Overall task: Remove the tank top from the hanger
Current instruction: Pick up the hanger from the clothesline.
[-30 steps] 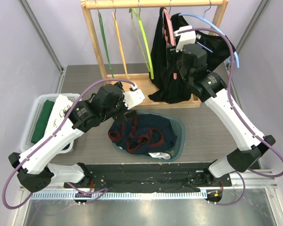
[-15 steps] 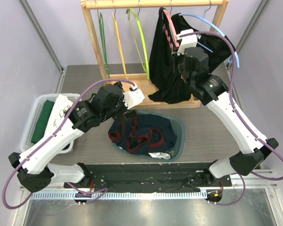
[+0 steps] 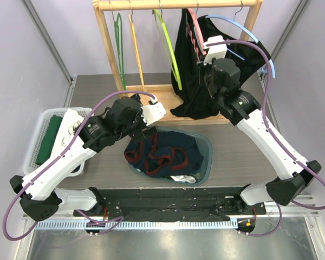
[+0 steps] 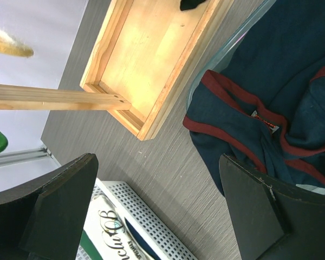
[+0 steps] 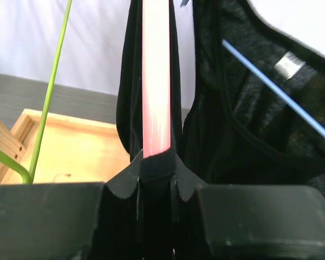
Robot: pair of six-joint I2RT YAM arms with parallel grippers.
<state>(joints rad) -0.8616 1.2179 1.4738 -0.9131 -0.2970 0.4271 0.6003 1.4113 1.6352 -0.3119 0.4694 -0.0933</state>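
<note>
A black tank top hangs from a pink hanger on the wooden rack. My right gripper is up at the hanger's arm. In the right wrist view its jaws are shut on the tank top's ribbed strap, where the strap wraps the pink hanger; the right gripper pinches both together. My left gripper hovers well above the table, left of the clothes bin. In its own view the left gripper stands wide open with nothing between its fingers.
The wooden rack also carries green, orange and lime hangers. A blue hanger holds another black garment. A bin of navy-and-red clothes sits mid-table. A white basket stands at the left.
My right gripper has closed on the strap. The lime and pink hangers have swung slightly. The left arm has not moved.
</note>
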